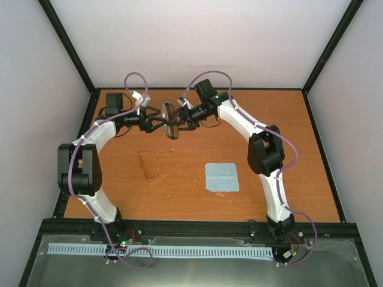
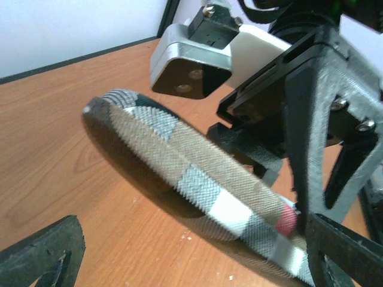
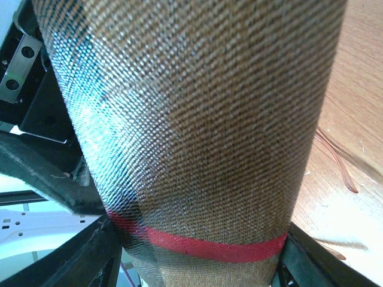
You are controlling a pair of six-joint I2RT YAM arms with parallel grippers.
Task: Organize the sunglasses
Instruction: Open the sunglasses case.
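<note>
Case [image 3: 197, 119], clamped in the right gripper [image 1: 179, 119], sits just beyond the fingertips of the spread-apart left gripper [image 1: 157, 124]. Sunglasses [image 1: 158, 164] lie on the bench [image 1: 269, 119], left of the cloth [image 1: 222, 177]. Their long axis runs roughly left-right, but they are too faint to tell which way they face.

No lettering, brand, number or sign can be read in any of the three views. The striped case [image 2: 197, 179] carries only woven bands of grey, brown, white and red. The grey metal block [image 2: 188, 66] just above the case seems unmarked, though its faces are dim and partly turned away.
</note>
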